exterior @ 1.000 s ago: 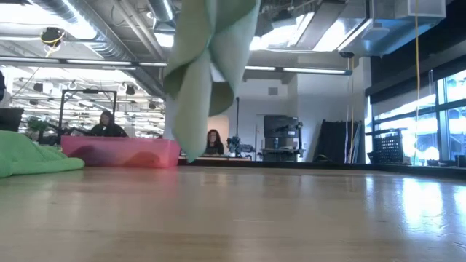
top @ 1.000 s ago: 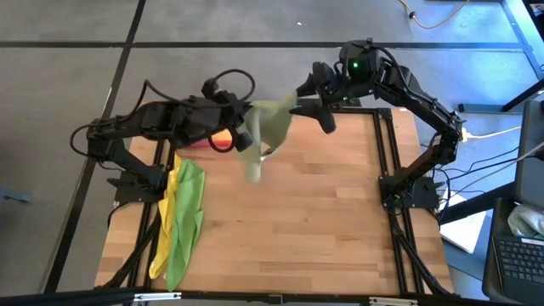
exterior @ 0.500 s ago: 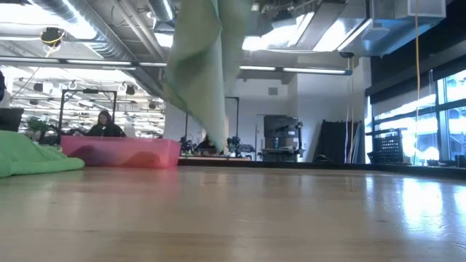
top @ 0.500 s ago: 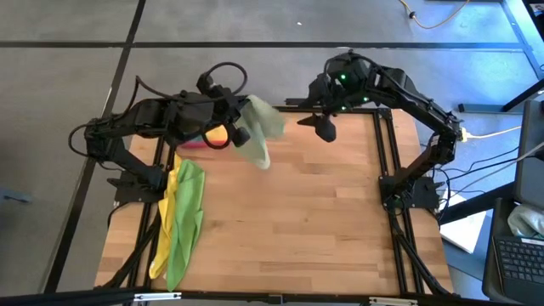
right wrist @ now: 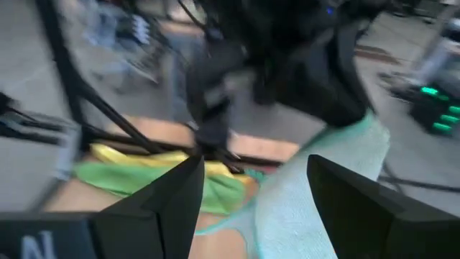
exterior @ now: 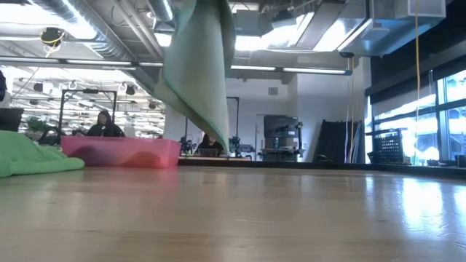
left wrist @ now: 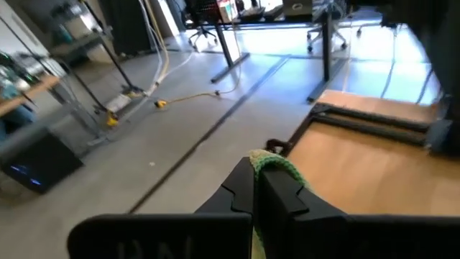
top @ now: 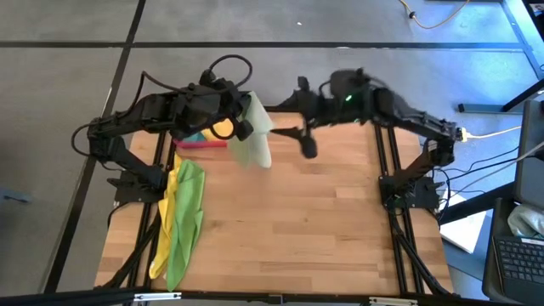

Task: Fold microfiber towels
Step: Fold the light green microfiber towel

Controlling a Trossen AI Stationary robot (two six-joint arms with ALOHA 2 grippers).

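Observation:
My left gripper (top: 246,120) is shut on the pale olive-green towel (top: 253,143) above the table's far left part. In the low view the towel (exterior: 198,73) hangs down in a long fold. My right gripper (top: 299,140) is open and empty, just to the right of the towel; the towel also shows in its wrist view (right wrist: 320,198). A yellow towel and a bright green towel (top: 184,212) lie bunched on the table along its left edge. My left gripper pinches a bunched edge of the towel (left wrist: 271,164) between its two shut fingers. The towel hangs slack below the fingers, and its lowest tip (exterior: 225,148) is clear of the table.
The pink-red tray (top: 202,144) stands at the far left, partly under my left arm, with a yellow cloth (top: 223,129) in it. It shows in the low view (exterior: 120,151) beside the green towel (exterior: 33,156). People sit in the room behind.
The towel still hangs from my left gripper alone. My right gripper has drawn back, then gone toward the table's left, close to the towel. My left gripper has shifted slightly toward the far edge.

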